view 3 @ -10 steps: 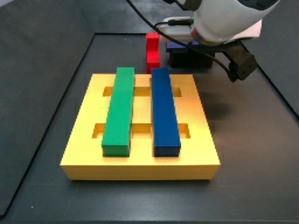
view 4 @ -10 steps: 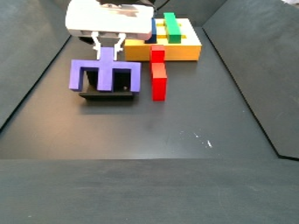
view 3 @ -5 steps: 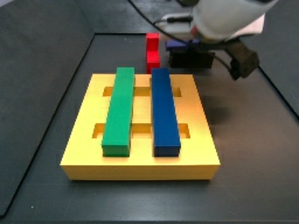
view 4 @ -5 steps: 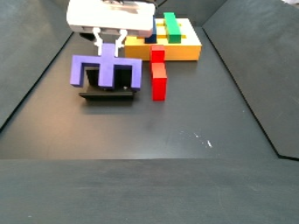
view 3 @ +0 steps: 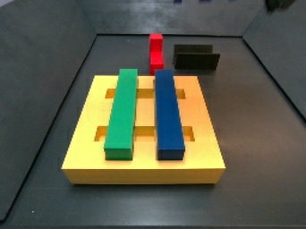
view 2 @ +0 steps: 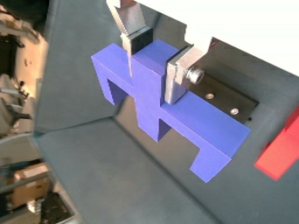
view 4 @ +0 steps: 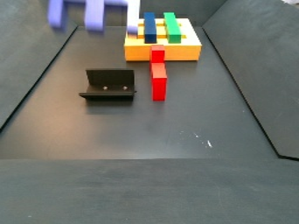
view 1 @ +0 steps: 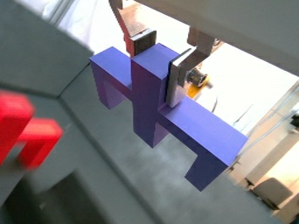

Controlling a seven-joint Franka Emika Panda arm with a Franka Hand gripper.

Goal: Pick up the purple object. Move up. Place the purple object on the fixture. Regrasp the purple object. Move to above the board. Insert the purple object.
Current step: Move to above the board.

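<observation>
In both wrist views my gripper (view 1: 163, 52) (view 2: 162, 54) is shut on the raised central stem of the purple object (view 1: 146, 98) (view 2: 149, 98), one pad on each side, its three legs pointing away from the fingers. In a side view the purple object (view 4: 73, 12) hangs blurred at the picture's upper edge, high above the floor. The black fixture (view 3: 198, 59) (view 4: 111, 85) stands bare below it, and shows past the piece in a wrist view (view 2: 228, 96). The yellow board (view 3: 84, 154) (view 4: 177, 55) lies apart from the fixture.
A long green bar (view 3: 122, 109) and a long blue bar (view 3: 169, 112) lie in the board's slots. An upright red block (view 3: 156, 51) (view 4: 159, 75) stands beside the fixture, at the board's end. Dark walls enclose the floor.
The gripper has risen with the purple object, lifting it off the fixture. The arm has left one side view and the piece is at the upper edge of the other.
</observation>
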